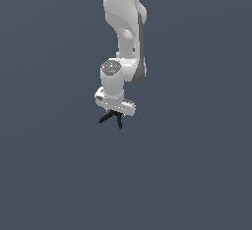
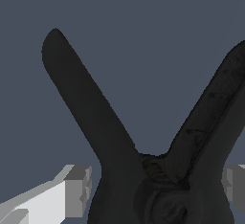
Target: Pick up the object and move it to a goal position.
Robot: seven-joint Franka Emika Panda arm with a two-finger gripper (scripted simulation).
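The object [image 1: 112, 117] is a small matte black item with thin limbs splayed like a Y. In the exterior view it hangs just under my white gripper hand [image 1: 115, 112], near the middle of the picture. In the wrist view the object [image 2: 143, 170] fills the frame, two black limbs spreading apart from a hub. My grey-white fingers [image 2: 76, 189] stand on either side of the hub and press against it. My gripper [image 2: 155, 192] is shut on the object.
A plain dark grey-blue surface [image 1: 49, 175] fills the whole scene. My white arm [image 1: 125, 32] comes down from the top of the exterior view. No other objects and no goal marker show.
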